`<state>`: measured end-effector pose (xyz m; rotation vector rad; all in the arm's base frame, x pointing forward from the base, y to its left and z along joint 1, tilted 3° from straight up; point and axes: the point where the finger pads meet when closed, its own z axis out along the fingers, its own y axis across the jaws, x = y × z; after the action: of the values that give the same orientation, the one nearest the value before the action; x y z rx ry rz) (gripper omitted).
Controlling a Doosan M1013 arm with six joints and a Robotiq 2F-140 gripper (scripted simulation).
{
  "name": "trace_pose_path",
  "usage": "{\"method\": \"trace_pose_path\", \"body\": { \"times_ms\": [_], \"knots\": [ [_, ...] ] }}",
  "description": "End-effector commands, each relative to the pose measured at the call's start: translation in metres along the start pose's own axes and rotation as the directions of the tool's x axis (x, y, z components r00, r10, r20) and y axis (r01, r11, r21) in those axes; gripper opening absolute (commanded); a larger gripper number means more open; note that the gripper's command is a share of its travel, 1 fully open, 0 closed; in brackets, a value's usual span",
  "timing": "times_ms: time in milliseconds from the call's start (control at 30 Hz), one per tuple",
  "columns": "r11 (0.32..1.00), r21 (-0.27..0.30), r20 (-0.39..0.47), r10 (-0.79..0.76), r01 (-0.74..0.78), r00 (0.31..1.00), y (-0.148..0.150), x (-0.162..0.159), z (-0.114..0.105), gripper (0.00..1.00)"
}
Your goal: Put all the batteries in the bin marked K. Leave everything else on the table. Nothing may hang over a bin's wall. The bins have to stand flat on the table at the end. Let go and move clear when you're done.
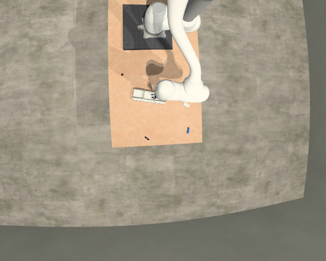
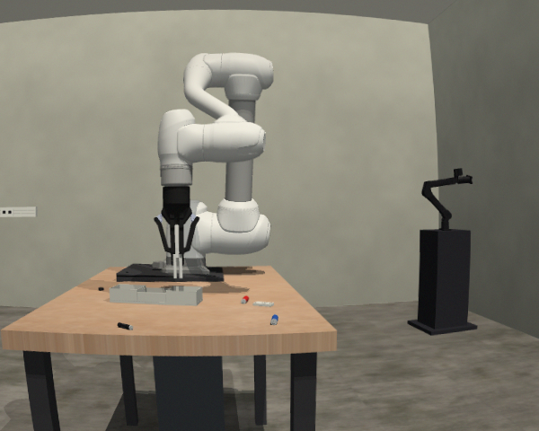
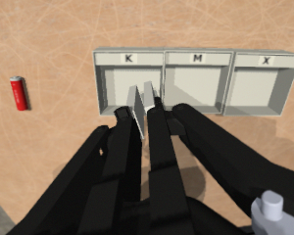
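Note:
A row of three grey bins [image 2: 154,294] stands on the table, marked K [image 3: 129,83], M [image 3: 196,83] and X [image 3: 262,85]; all three look empty. My gripper [image 3: 143,95] [image 2: 177,273] hangs above the row, with its tips over the right side of bin K near the wall to M. Its fingers are shut with nothing between them. A red battery [image 3: 19,93] lies on the table to the right of the bins in the side view [image 2: 244,299]. A blue battery [image 2: 274,319] [image 1: 188,130] lies near the front right. A black battery [image 2: 125,326] [image 1: 146,138] lies near the front left.
A small white flat piece [image 2: 263,303] lies next to the red battery. A small black round thing [image 1: 121,74] sits at the table's left edge behind the bins. The arm's black base plate [image 1: 147,26] fills the back of the table.

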<state>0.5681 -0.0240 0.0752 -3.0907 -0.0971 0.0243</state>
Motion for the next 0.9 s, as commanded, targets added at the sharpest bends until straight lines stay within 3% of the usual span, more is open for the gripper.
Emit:
{"method": "trace_pose_path", "body": {
  "times_ms": [0,167,867],
  "knots": [
    [1.000,0.000,-0.001,0.001,-0.001,1.000,-0.019,0.006,-0.001,0.15],
    [1.000,0.000,-0.001,0.001,-0.001,1.000,-0.019,0.006,-0.001,0.15],
    [1.000,-0.001,-0.001,0.001,-0.001,1.000,-0.019,0.006,0.050,0.15]
  ]
}}
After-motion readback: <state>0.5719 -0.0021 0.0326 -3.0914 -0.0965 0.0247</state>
